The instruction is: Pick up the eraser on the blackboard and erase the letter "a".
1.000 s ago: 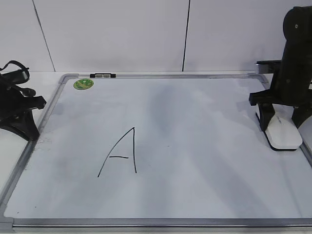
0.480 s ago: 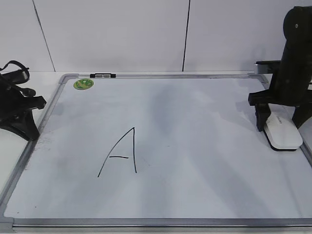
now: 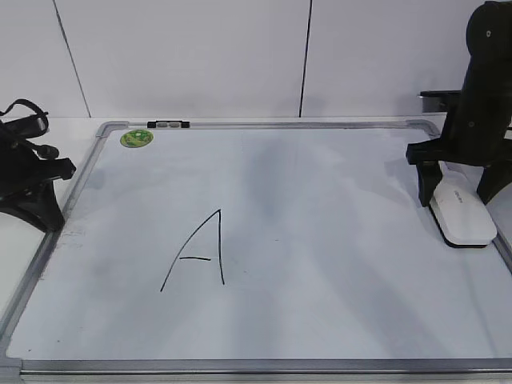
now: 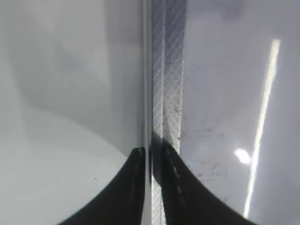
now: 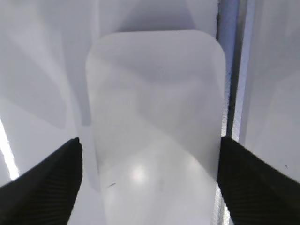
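Eraser (image 3: 461,212) lies flat on the blackboard (image 3: 320,208) by its frame at the bench's right edge. The right hand (image 3: 460,186) stands over it, spread wide, a finger to each side, not gripping. A capital "A" (image 3: 196,252) sits left of centre. The left hand (image 4: 152,187) rests narrow, nearly shut, over the left frame.

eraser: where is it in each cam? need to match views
Exterior view: the eraser lies at the right edge of the blackboard, between the open fingers of the right gripper.
Right wrist view: eraser fills the centre, a finger either side.
Left wrist view: not in it.
Shared landmark: the grey frame strip beside the eraser.
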Available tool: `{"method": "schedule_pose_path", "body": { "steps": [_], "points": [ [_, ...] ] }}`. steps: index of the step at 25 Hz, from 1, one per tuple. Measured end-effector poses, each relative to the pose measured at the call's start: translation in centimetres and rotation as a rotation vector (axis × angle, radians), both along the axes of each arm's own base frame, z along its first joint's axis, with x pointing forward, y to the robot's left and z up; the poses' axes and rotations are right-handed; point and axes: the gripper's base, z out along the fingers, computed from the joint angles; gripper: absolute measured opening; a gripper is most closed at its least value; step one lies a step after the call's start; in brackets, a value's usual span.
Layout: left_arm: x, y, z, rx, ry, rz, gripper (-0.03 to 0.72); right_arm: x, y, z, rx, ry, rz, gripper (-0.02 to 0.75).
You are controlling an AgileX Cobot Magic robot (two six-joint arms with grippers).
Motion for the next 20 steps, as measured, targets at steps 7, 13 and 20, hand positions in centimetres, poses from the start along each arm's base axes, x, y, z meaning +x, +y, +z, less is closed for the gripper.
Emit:
{"method": "schedule_pose_path", "body": {
  "steps": [7,13,20],
  "points": [
    [0.1,0.2,1.6,0.027,0.007,-0.045,0.307,0.0,0.0,0.0,0.005,0.000,-0.002,0.671],
    [0.8,0.2,4.9,0.034,-0.087,-0.053,0.359,0.0,0.0,0.0,0.005,0.000,-0.002,0.671],
    [0.5,0.4,8.8,0.060,-0.164,-0.062,0.412,-0.4,0.1,2.0,0.013,-0.048,-0.004,0.671]
  ]
}}
